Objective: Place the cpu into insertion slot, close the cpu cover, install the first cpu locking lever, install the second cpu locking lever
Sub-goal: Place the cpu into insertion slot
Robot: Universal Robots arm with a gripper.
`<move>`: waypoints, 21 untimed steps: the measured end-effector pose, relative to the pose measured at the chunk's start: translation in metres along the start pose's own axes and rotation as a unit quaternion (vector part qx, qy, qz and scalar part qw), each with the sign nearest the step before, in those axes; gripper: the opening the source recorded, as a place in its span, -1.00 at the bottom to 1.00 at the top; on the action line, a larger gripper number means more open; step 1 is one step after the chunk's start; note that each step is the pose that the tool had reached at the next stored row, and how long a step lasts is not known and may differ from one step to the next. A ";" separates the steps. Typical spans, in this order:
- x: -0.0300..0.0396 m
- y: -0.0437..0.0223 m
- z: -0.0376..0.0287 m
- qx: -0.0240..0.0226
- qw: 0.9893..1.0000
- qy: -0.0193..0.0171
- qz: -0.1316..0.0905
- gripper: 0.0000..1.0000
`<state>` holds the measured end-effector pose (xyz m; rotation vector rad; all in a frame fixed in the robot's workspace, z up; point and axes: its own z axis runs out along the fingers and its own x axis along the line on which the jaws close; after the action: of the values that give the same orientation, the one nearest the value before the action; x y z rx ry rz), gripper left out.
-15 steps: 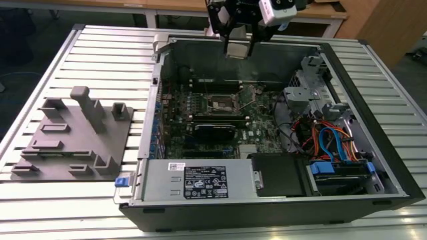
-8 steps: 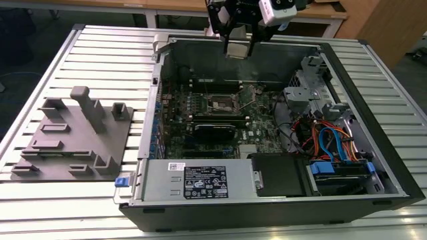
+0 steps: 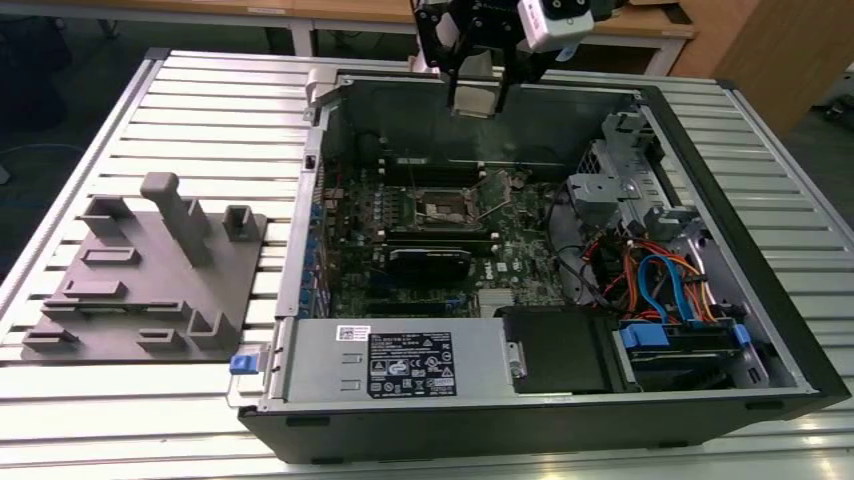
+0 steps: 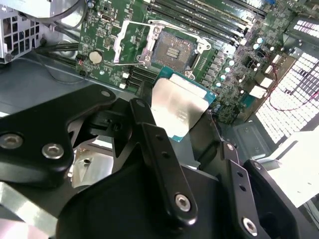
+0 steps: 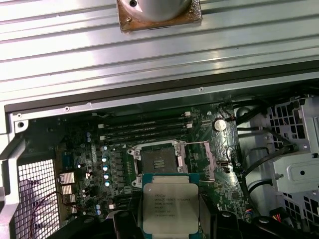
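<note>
One gripper (image 4: 177, 117) clamps the cpu (image 5: 170, 204) — its lid's print unreadable — well apart from the uncovered insertion slot (image 5: 159, 162).

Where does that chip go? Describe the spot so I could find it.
Inside the open computer case lies a green motherboard. Near its middle is the insertion slot, a small dark square with a silvery metal rim. Its neighbours, the memory slots, are long, narrow and black.

My arm (image 3: 461, 25) at top centre of the exterior view, pointing down, end effector (image 3: 477, 98) fingers (image 4: 149, 134) pinching the cpu (image 4: 180, 107) edges
</note>
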<state>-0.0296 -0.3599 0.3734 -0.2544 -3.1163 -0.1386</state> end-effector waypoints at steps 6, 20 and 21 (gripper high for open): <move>0.0000 0.0000 0.0000 0.000 1.000 -0.001 0.011 0.08; 0.0000 0.0000 0.0002 0.000 0.999 -0.003 0.036 0.08; 0.0000 0.0000 0.0002 0.000 0.999 -0.003 0.036 0.08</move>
<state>-0.0296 -0.3599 0.3732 -0.3678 -3.1082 -0.1385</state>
